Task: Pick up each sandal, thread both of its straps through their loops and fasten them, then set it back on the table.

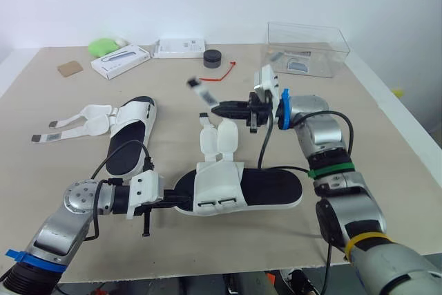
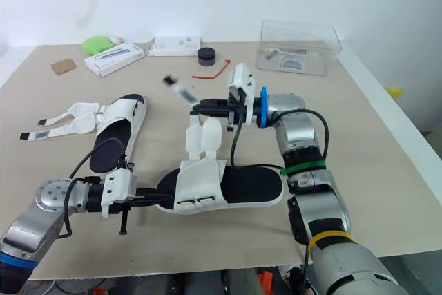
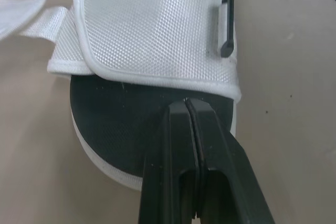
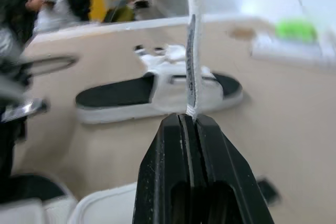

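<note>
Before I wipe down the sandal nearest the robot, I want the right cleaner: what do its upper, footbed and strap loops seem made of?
The upper looks like white woven synthetic fabric: fine grid texture, bound edge. The footbed is matt black, probably foam or rubber, with a white rim. The strap loops are black, smooth and stiff-looking, likely plastic, though coated metal is possible.

2 sandals: near sandal (image 1: 266, 188), left sandal (image 1: 128, 140). 2 white boxes far left (image 1: 120, 60) (image 1: 179, 48). 1 clear container (image 1: 324, 41) far right. 1 black puck (image 1: 212, 58), 1 green lump (image 1: 103, 47), 1 brown card (image 1: 70, 68), 1 red tie (image 1: 224, 74).
</note>
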### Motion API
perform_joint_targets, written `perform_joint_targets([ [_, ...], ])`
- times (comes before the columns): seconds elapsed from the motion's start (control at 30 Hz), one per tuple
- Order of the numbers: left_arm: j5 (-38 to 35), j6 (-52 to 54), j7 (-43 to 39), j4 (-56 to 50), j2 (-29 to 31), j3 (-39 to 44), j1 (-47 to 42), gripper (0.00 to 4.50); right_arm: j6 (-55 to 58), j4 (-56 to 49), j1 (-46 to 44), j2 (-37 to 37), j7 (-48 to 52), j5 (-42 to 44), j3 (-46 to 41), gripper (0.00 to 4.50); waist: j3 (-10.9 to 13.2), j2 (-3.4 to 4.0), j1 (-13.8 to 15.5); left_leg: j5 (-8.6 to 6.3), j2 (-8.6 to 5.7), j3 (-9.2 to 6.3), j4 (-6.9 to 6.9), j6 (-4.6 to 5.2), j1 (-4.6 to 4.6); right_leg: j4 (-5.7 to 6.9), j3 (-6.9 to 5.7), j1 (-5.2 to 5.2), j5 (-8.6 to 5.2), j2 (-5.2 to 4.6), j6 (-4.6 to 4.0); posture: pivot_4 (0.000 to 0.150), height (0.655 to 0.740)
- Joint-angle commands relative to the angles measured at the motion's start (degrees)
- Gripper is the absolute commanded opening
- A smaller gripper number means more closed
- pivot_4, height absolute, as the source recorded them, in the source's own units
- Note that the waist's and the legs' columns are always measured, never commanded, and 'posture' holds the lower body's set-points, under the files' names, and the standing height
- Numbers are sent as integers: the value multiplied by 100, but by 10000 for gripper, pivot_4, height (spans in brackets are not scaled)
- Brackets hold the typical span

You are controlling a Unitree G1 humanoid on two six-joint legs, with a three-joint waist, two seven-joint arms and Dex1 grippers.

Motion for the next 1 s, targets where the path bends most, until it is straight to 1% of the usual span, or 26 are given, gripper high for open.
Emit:
perform_joint_targets([
  [0.03, 41, -47, -11, 19, 43, 44, -57, 0, -3379, -1051, 721, -432, 592, -481, 499, 998, -3, -3, 28, 2, -2, -9, 1, -3, 2, -4, -7, 6, 3, 1, 0, 1500, 7400],
  [0.07, 33, -46, -21, 41, 40, 42, -80, 0, -4440, -1052, 851, -614, 796, -584, 712, 998, -3, -3, 32, 2, -2, -12, 0, -2, 7, -7, -12, 14, 2, 13, 0, 1500, 7400],
  [0.13, 19, -52, -46, 92, 36, 39, -119, 0, -6135, -838, 875, -919, 956, -661, 1124, 998, -1, -2, 35, 2, -8, -1, 1, -3, 16, -6, -7, 18, 1, 20, 5, 1500, 7400],
  [0.23, 17, -61, -81, 168, 16, 7, -182, 0, -7682, -366, 692, -1223, 726, -778, 1668, 998, 1, -4, 16, 7, -10, 22, 6, -5, 40, -7, 11, 36, 7, 20, 14, 1500, 7400],
  [0.27, 17, -61, -89, 191, 6, -4, -205, 0, -7987, -205, 624, -1292, 600, -822, 1811, 998, 3, -6, 4, 8, -9, 28, 8, -5, 50, -7, 15, 44, 7, 20, 14, 1500, 7400],
  [0.37, 33, -73, -116, 264, -42, -52, -286, 0, -8542, 222, 385, -1456, 224, -1013, 2201, 998, 8, -12, -1, 12, -4, 37, 7, 0, 123, -7, 19, 105, 0, 22, 3, 1500, 7400],
  [0.4, 36, -78, -127, 287, -55, -60, -308, 0, -8622, 313, 304, -1508, 89, -1038, 2323, 998, 8, -13, 1, 16, -2, 37, 7, 4, 129, -6, 19, 108, -10, 24, -14, 1500, 7400],
  [0.5, 45, -93, -149, 346, -89, -84, -368, 0, -8623, 446, 80, -1704, -275, -916, 2694, 998, 8, -13, 4, 29, 0, 32, 5, 8, 128, -1, 23, 106, -5, 27, -25, 1500, 7400],
  [0.53, 44, -95, -153, 360, -94, -88, -379, 0, -8623, 476, 23, -1756, -419, -897, 2774, 7461, 8, -13, 4, 31, 2, 30, 5, 6, 128, 2, 26, 105, -3, 29, -27, 1500, 7400],
  [0.57, 38, -97, -156, 373, -97, -91, -389, 0, -8657, 508, -29, -1784, -570, -910, 2781, 9640, 8, -12, 4, 31, 3, 28, 4, 6, 127, 4, 27, 104, 0, 31, -28, 1500, 7400],
  [0.63, 29, -107, -160, 401, -100, -98, -406, 0, -8521, 452, -92, -1919, -790, -742, 2861, 19232, 8, -13, 5, 31, 8, 27, 1, 6, 127, 5, 28, 102, 5, 34, -21, 1500, 7400],
  [0.77, 50, -138, -142, 513, -134, -118, -490, 0, -8029, 128, -35, -2488, -863, -239, 3085, 40170, 8, -12, 37, 30, 8, 20, -12, 6, 123, 4, 26, 98, 0, 26, -26, 1500, 7400],
  [0.8, 55, -142, -133, 550, -144, -117, -523, 0, -7895, 29, 14, -2637, -833, -108, 3118, 44344, 9, -12, 45, 30, 8, 21, -14, 7, 122, 3, 26, 97, -1, 20, -26, 1500, 7400],
  [0.87, -2, -43, -76, 603, -185, -84, -604, 0, -6802, -495, 355, -3002, -620, 514, 3035, 44344, 8, -13, 56, 29, 7, 19, -16, 9, 120, 1, 24, 96, -4, 16, -25, 1500, 7400],
  [0.93, -14, -12, -77, 623, -201, -84, -648, 0, -4819, -1579, 920, -3535, -589, 1467, 2834, 44344, 8, -13, 73, 27, 7, 14, -16, 11, 116, 0, 19, 98, -7, 12, -25, 1500, 7400],
  [0.97, -11, -20, -90, 629, -199, -84, -651, 0, -4098, -2013, 1121, -3700, -622, 1744, 2720, 44344, 8, -13, 75, 27, 6, 9, -16, 11, 112, 0, 15, 97, -10, 9, -23, 1500, 7400],
  [1.0, -8, -25, -103, 635, -196, -84, -651, 0, -2864, -2758, 1392, -4103, -805, 2342, 2642, 44344, 11, -8, 76, 26, 6, 7, -16, 12, 111, 0, 14, 97, -11, 7, -22, 1500, 7400],
])
